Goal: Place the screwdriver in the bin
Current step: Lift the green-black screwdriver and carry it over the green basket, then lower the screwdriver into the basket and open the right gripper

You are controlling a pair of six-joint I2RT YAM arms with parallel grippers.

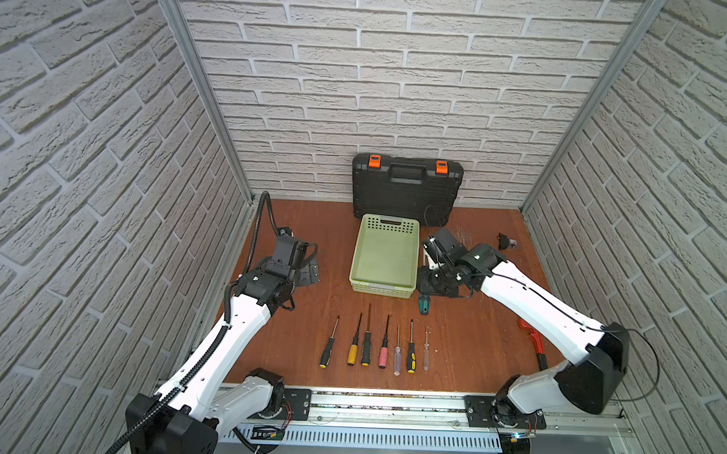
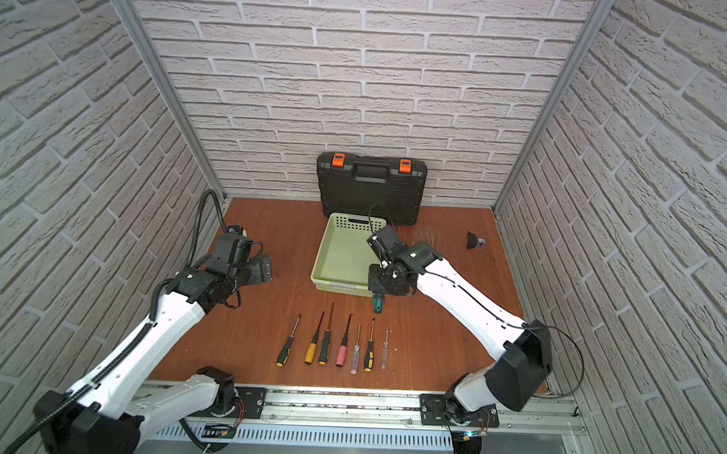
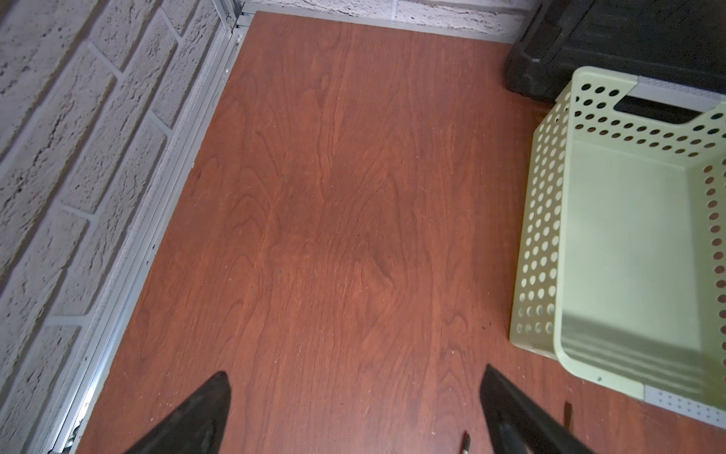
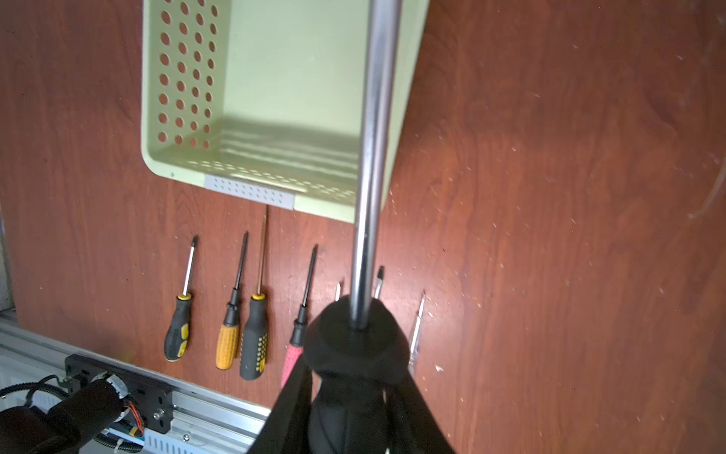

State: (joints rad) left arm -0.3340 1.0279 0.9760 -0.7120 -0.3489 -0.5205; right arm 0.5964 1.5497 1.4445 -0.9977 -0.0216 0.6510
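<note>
Firmly pinched by its dark handle, the screwdriver (image 4: 373,157) sits in the right gripper (image 4: 353,397) at the near right corner of the pale green bin (image 1: 357,252), not yet inside it. Both black fingers (image 4: 290,393) press against the handle from either side. The tool's long axis runs front to back across the table (image 1: 287,337). In both top views the teal butt of the handle (image 1: 424,307) pokes out toward the front rail. In the right wrist view the bare steel shaft points away toward the back wall and crosses in front of the bin's right-hand wall. Its tip runs out of that frame, and how steeply it tilts cannot be told. Left of the bin, the left gripper (image 3: 355,371) hovers over bare wood, its fingers (image 3: 208,408) spread wide and holding nothing. Seven spare screwdrivers (image 1: 366,353) lie in a row near the front edge, tips toward the bin. A black toolcase (image 1: 404,196) leans upright against the brick wall just behind the bin.
</note>
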